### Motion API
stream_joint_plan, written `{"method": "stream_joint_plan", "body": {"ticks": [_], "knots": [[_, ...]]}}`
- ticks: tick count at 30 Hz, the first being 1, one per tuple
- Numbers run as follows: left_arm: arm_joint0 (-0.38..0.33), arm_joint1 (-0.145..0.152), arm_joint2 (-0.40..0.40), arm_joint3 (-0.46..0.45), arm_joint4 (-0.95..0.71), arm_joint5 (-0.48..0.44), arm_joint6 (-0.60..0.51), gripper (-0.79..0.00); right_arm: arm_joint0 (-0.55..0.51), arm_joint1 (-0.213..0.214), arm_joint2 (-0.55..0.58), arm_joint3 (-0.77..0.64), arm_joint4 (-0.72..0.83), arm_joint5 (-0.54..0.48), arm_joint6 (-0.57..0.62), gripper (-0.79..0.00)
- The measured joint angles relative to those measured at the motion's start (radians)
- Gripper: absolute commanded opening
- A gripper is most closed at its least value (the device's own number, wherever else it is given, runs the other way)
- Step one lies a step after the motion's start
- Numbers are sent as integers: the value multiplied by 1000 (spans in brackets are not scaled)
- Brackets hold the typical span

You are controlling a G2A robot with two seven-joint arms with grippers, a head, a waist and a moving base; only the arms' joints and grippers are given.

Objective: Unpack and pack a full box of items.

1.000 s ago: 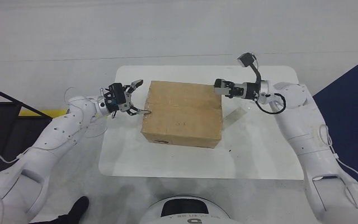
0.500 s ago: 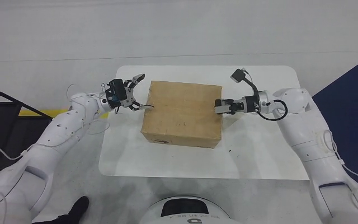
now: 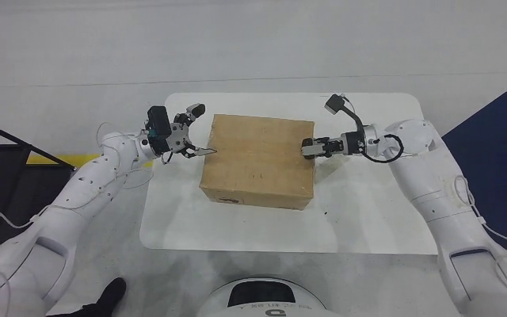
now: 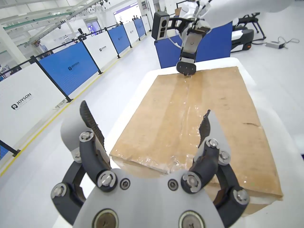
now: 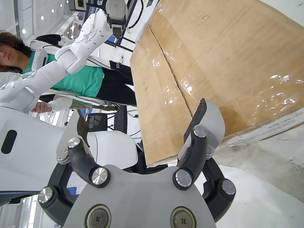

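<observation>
A closed brown cardboard box point(image 3: 257, 161) with clear tape along its top seam sits mid-table. My left gripper point(image 3: 201, 130) hovers open at the box's left end, its fingers spread either side of the seam line point(image 4: 147, 119). My right gripper point(image 3: 307, 148) is at the opposite end, level with the seam, and is open too point(image 5: 142, 119). One of its fingers point(image 5: 201, 117) lies close against the top edge of the box point(image 5: 213, 48). From the left wrist, the box point(image 4: 201, 110) stretches away to the right gripper point(image 4: 186, 68) at its far end.
The white table point(image 3: 364, 222) has bare room in front of the box and to its right. Its front edge runs close below the box; grey floor surrounds it.
My right gripper came down from near the far right corner to the right end of the seam. My left gripper shifted slightly away from me and rose a little.
</observation>
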Motion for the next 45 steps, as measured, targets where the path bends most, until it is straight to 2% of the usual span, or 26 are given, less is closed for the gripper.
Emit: {"method": "stream_joint_plan", "body": {"ticks": [10, 12, 13, 15, 17, 19, 20, 23, 26, 45], "knots": [[-3, 2, -3, 2, 14, 4, 3, 0, 16, 1, -20, 10, 3, -10, -10, 0], [20, 3, -4, -43, -29, -18, -18, 0, 21, 0, -25, 14, 2, -13, -13, 0], [35, 5, -4, -78, -77, -48, -48, 0, 23, -1, -28, 16, 2, -14, -14, 0], [59, 19, -16, -167, -264, -168, -176, 0, 27, -2, -33, 21, 3, -17, -17, 0], [81, 34, -15, -233, -487, -249, -306, 0, 30, -3, -36, 25, 3, -19, -19, 0], [83, 35, -9, -236, -611, -257, -342, 0, 30, -3, -37, 25, 3, -19, -19, 0], [82, 35, -8, -231, -649, -254, -323, 0, 30, -3, -36, 25, 3, -19, -19, 0], [81, 34, -8, -229, -597, -252, -252, 0, 30, -3, -36, 25, 3, -19, -19, 0], [81, 34, -8, -229, -511, -252, -252, 0, 30, -3, -36, 25, 3, -19, -19, 0], [81, 34, -8, -229, -513, -252, -253, 0, 48, -12, -63, 38, -33, -3, -64, 0]]}}
